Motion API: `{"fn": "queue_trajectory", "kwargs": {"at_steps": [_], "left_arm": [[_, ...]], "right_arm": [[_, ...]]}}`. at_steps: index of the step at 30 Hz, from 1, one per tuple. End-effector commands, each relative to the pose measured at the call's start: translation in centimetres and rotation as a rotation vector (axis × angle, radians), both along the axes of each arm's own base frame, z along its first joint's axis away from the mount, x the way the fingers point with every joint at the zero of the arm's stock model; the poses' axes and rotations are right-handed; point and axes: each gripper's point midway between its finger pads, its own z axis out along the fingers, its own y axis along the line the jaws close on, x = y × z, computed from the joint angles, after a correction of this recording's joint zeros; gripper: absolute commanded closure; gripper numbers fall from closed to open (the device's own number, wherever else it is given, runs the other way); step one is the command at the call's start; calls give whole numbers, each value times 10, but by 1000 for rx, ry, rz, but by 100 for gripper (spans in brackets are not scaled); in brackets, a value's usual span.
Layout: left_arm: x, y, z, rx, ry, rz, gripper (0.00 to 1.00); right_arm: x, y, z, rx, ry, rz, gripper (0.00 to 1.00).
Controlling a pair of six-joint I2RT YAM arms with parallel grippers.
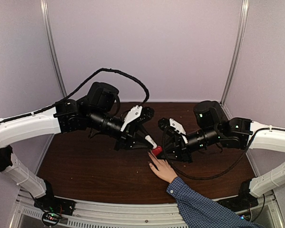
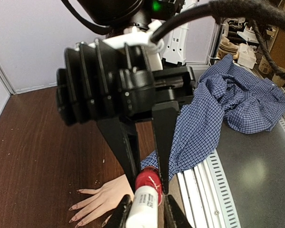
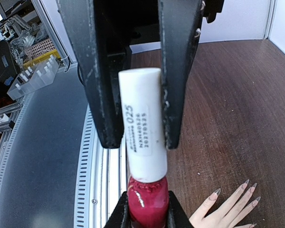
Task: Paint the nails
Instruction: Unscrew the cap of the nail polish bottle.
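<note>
Top external: L tool (image 1: pixel 150 141), R tool (image 1: pixel 162 153) tip-to-tip

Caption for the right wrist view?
Right gripper holds the red polish bottle, left gripper pinches its white cap, hand resting beside.

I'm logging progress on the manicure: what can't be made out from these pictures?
- Nails, right wrist view: too small to judge polish; hand cut off by the bottom edge.
- Nails, top view: too small to see.
- Hand, left wrist view: partly hidden behind the white cap.
- Any brush: hidden inside cap and red bottle.
</note>
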Motion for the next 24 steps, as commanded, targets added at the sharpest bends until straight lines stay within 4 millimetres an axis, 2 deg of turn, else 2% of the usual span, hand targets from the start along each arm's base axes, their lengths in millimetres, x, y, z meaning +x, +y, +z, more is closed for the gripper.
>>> {"fn": "queue_trajectory", "kwargs": {"at_steps": [1,5,10,24], "left_arm": [[0,-8,8,-25,-18,-13,75],[0,-9,8,-24,-19,-13,77],[0,-9,10,-28,-19,-12,86],[1,-2,27,-73,-33,23,100]], "right_arm": [[0,4,17,37,-25,12,100],[0,4,15,33,-23,12,100],[0,4,15,33,-26,11,100],[4,3,9,10,-32,-13,100]]}}
